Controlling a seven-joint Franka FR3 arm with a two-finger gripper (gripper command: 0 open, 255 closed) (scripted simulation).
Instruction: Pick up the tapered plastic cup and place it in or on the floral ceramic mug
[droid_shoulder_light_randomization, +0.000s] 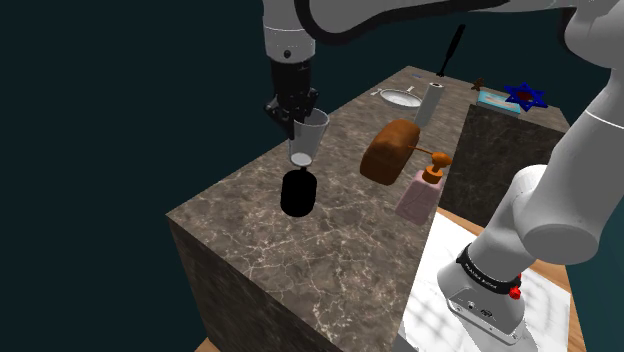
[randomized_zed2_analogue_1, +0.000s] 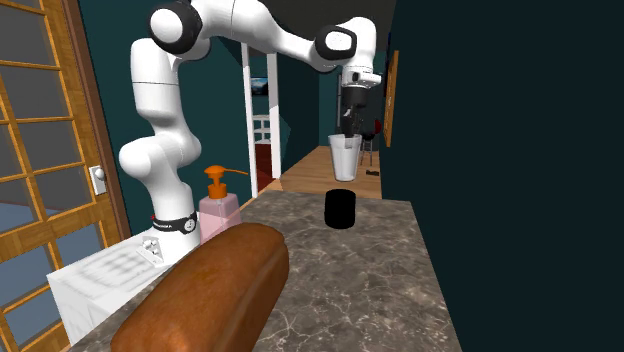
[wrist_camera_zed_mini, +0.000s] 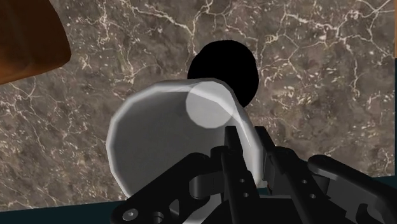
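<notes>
One clear cup (droid_shoulder_light_randomization: 306, 142) in pincer (droid_shoulder_light_randomization: 297, 122), above mug (droid_shoulder_light_randomization: 298, 192)

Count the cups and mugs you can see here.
2. A clear cup is clasped in the tool, in the air; a black mug stands on the marble counter just below it. The bread loaf could hide more.

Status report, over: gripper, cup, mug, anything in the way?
Gripper shut on the cup at its rim, cup in the air. Black mug below it on counter. Bread loaf well aside.
</notes>
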